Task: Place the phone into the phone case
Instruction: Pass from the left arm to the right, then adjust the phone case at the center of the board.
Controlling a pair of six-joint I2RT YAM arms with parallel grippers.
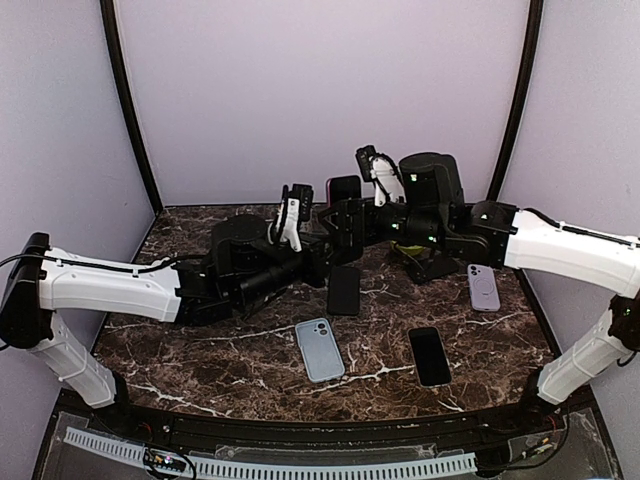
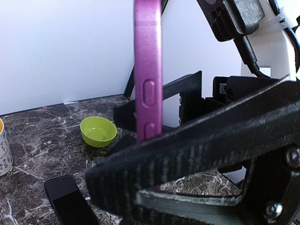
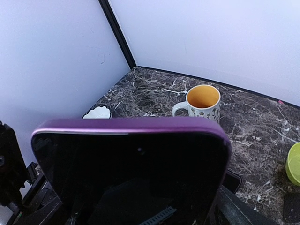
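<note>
A phone with a dark screen (image 3: pixel 136 178) sits inside a purple phone case (image 3: pixel 131 125), held upright above the middle of the table (image 1: pixel 343 189). In the left wrist view the case (image 2: pixel 148 70) shows edge-on with its side buttons, and my left gripper (image 2: pixel 154 187) is shut on its lower end. My right gripper (image 1: pixel 352 215) reaches in from the right, its jaws standing on either side of the cased phone (image 3: pixel 140 206). They do not press on it yet.
On the marble table (image 1: pixel 200 350) lie a black phone (image 1: pixel 344 290), a light blue case (image 1: pixel 319 349), another black phone (image 1: pixel 429 356) and a lilac case (image 1: pixel 483 287). A green bowl (image 2: pixel 98 131), a flowered mug (image 3: pixel 202 101) and a white dish (image 3: pixel 97 112) stand further back.
</note>
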